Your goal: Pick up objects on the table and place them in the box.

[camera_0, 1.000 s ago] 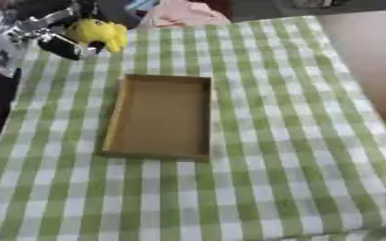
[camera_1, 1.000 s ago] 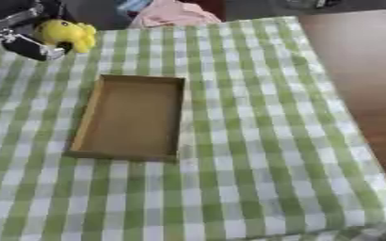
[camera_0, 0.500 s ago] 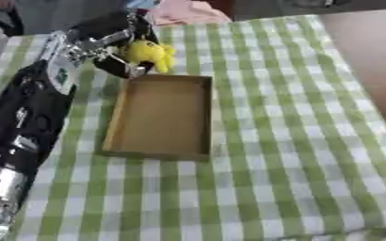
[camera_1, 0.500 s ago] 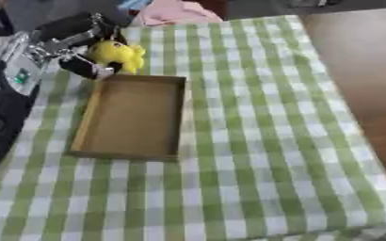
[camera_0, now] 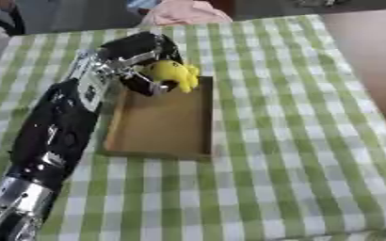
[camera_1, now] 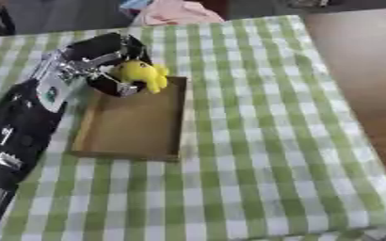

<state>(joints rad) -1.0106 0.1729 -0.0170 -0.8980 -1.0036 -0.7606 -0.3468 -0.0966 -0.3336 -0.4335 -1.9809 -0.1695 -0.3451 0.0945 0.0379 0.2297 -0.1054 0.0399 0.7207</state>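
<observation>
Your left arm now lies across the near left of the bench (camera_0: 311, 141), reaching up and in from the lower left corner; half a second ago it had only reached the box's far left corner, and a second ago it was off at the bench's far left edge. The box (camera_0: 167, 123) has not moved on the green checked cloth and is empty inside, bare brown floor showing from its near wall to mid-length. Over its far end, your left hand (camera_0: 139, 70) has its fingers curled round the yellow toy (camera_0: 172, 75), which sits above the far right corner of the box, partly overhanging the far wall; you cannot tell from these views whether it touches the rim. In my judgement the carry is nearly done: the toy wants bringing slightly nearer, clear of the far wall, before release. Beyond the box, a pink cloth (camera_0: 184, 12) lies at the bench's far edge. Your right hand is not visible.
</observation>
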